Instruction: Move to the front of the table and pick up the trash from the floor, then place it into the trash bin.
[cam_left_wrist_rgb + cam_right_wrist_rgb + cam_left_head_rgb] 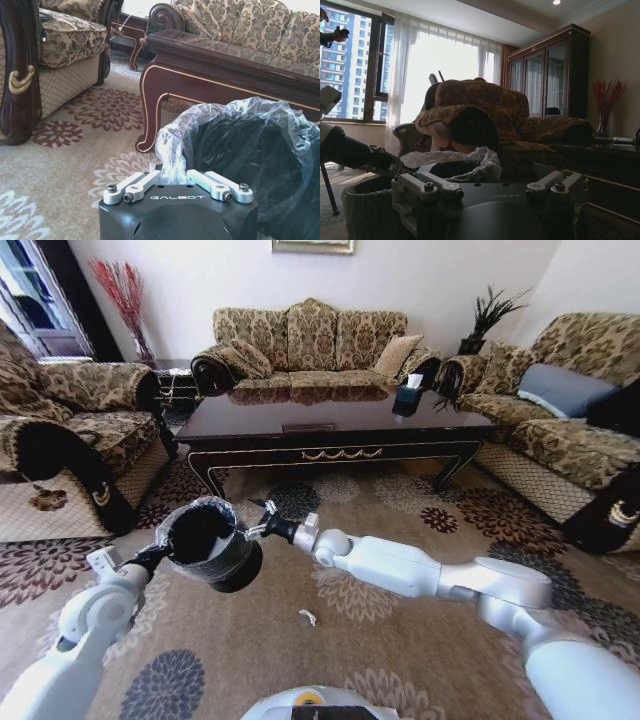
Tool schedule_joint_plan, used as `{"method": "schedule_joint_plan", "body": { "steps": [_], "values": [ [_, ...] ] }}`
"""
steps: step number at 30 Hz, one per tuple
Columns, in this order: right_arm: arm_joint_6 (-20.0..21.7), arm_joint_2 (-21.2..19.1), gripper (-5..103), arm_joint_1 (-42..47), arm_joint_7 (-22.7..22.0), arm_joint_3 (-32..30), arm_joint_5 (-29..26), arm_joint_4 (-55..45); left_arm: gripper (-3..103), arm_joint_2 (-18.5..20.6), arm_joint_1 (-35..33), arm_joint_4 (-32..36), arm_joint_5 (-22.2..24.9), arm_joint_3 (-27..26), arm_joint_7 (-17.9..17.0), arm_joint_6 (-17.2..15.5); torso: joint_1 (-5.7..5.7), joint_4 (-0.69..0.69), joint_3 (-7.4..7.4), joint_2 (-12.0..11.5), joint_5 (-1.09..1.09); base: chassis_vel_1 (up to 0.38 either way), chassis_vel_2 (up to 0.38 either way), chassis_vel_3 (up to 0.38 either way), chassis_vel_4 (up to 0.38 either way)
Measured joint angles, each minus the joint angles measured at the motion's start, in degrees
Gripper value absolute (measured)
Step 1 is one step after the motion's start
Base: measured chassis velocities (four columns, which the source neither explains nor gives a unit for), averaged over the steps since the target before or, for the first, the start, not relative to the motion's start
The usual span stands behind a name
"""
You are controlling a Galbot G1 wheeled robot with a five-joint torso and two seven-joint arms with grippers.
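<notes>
The black trash bin (208, 543), a thin plastic liner around its rim, hangs above the floor (400, 640) in front of me. My left gripper (158, 558) is shut on the bin's rim and liner (174, 172). My right gripper (258, 528) hovers open at the opposite side of the rim, and its wrist view looks across the bin (455, 162). One piece of trash, a small white scrap (308, 617), lies on the patterned carpet below my right forearm. The dark glossy table (335, 435) stands just beyond the bin, its curved leg (150, 115) close by.
Patterned sofas ring the table: an armchair (80, 440) at the left, a long sofa (310, 345) behind, another (570, 430) at the right. A tissue box (410, 392) sits on the table. Open carpet lies between me and the table.
</notes>
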State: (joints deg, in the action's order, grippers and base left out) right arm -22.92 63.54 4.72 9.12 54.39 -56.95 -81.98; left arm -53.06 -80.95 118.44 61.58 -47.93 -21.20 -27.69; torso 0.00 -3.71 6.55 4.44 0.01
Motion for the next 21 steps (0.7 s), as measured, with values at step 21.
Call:
{"method": "schedule_joint_plan", "body": {
  "steps": [21],
  "values": [
    [34.19,-3.26,100,14.45,-42.33,-14.69,-11.61,6.22,4,3.81,-1.04,-0.92,0.46,-3.00,-0.23,0.60,0.00,-0.01,0.00,0.00,0.00,0.000,0.000,0.000,0.000]
  ]
}}
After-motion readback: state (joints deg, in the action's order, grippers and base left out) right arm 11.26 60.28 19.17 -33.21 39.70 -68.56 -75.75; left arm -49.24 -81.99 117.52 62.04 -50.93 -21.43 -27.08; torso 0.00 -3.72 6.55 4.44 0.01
